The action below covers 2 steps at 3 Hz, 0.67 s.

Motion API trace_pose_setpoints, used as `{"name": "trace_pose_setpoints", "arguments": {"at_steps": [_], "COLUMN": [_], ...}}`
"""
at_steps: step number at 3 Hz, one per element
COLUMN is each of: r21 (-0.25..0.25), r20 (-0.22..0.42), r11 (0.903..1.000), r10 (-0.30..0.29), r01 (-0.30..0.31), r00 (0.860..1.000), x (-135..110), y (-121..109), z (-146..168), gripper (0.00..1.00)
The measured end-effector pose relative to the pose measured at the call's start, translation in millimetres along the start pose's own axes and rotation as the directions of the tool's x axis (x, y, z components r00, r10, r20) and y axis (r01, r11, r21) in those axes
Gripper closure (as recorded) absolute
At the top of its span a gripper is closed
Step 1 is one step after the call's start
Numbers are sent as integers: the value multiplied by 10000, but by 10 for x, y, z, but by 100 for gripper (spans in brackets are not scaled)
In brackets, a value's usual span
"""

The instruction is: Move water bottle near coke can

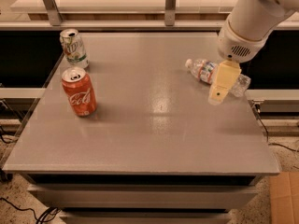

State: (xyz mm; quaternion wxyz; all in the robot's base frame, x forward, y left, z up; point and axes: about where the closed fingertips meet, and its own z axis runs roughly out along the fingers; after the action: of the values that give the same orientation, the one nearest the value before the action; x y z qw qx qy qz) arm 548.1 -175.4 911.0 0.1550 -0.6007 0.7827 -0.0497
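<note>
While the gripper overlaps its middle, the water bottle lies cap-left.

One coke can, one green-and-white can, one water bottle, one claw at the bottle

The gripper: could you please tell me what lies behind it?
The water bottle lies on its side behind the gripper, cap pointing left. The gripper covers part of its body, so any contact cannot be seen.

Pincer over lying water bottle, coke can upright far left
</note>
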Motion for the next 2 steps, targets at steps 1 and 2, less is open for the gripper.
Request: {"name": "trace_pose_setpoints", "arguments": {"at_steps": [1, 2], "r21": [-182, -434], "r20": [-44, -104], "r11": [9997, 9986], "r10": [187, 314], "r01": [-188, -318], "r00": [9998, 9995], "x": [50, 88], "y": [-156, -249], "z": [186, 368], "gripper": [0, 0]}}
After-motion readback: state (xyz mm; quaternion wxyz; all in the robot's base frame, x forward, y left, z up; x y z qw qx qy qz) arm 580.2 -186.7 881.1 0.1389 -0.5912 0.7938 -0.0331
